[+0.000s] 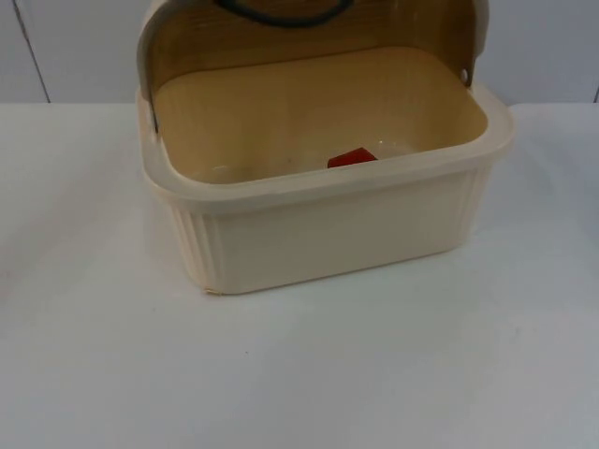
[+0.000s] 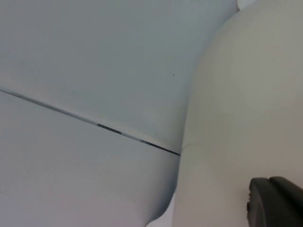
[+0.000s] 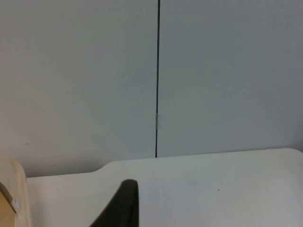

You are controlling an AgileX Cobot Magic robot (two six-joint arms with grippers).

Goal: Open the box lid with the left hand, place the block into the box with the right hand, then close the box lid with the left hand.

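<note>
A cream ribbed box point(image 1: 337, 234) stands at the middle of the white table with its lid point(image 1: 309, 42) swung up and back, so the inside lies bare. A red block point(image 1: 352, 158) rests on the box floor near the front wall. A dark cable point(image 1: 285, 11) curves in front of the raised lid. My left gripper point(image 2: 277, 201) is close against the lid's cream outer surface point(image 2: 236, 118). My right gripper point(image 3: 124, 203) hangs above the table beside the box's right corner point(image 3: 12, 198), apart from it.
The grey partition wall point(image 3: 213, 71) with a dark vertical seam point(image 3: 157, 71) closes the table's far side. White table top point(image 1: 299, 374) stretches in front of the box and to both its sides.
</note>
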